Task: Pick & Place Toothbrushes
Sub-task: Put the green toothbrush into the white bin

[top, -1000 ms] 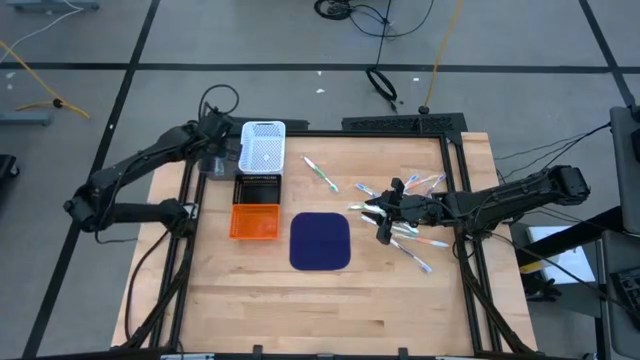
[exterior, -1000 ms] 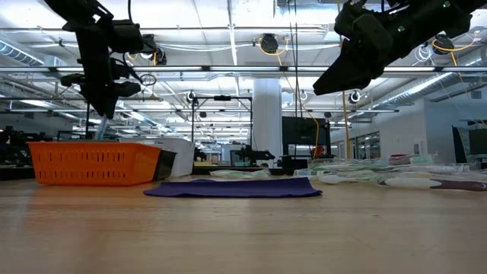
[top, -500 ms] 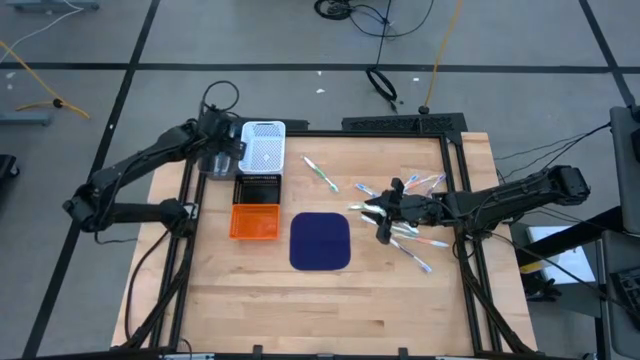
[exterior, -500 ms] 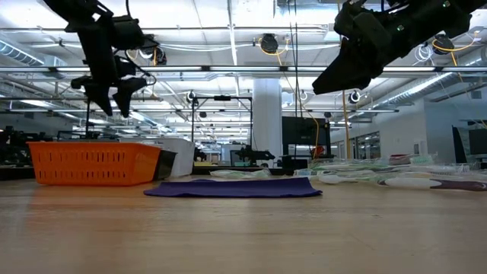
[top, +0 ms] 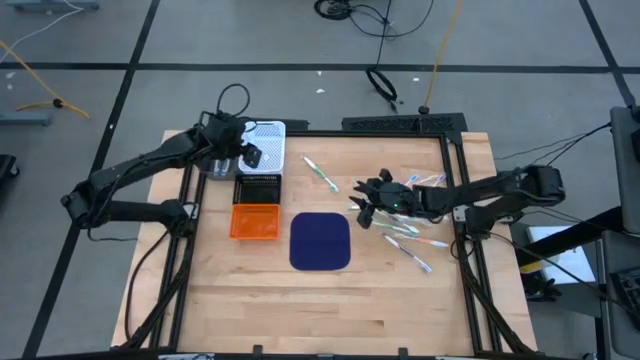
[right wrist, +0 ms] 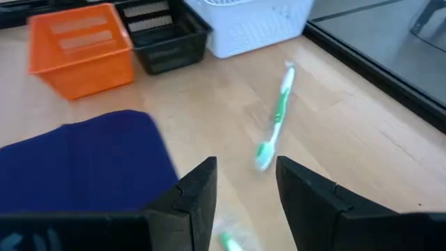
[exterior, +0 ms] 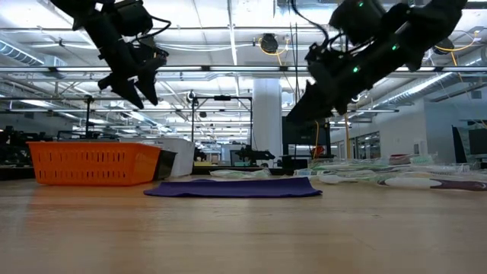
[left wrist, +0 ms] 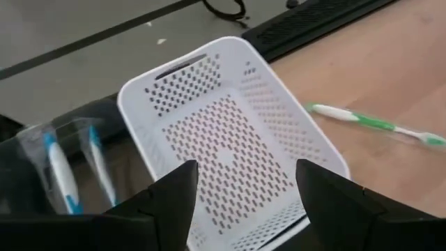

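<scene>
**Right jaws at the left edge of the toothbrush pile; left jaws open and empty over the white basket.**

In the high view the toothbrushes [top: 412, 232] lie scattered at centre right of the table [top: 400, 300], with one green toothbrush [top: 321, 174] apart, up and to the left of the pile, its long axis running diagonally from upper left to lower right. The right gripper [top: 366, 205] sits between that stray brush and the pile, nearer both than the other arm; its jaws stand apart with nothing between them, and its wrist view shows the green brush just ahead, lying roughly in line with the gap. The left gripper [top: 248, 153] hangs over the white basket [top: 268, 150] at upper left, jaws wide and empty, well apart from the pile.
</scene>
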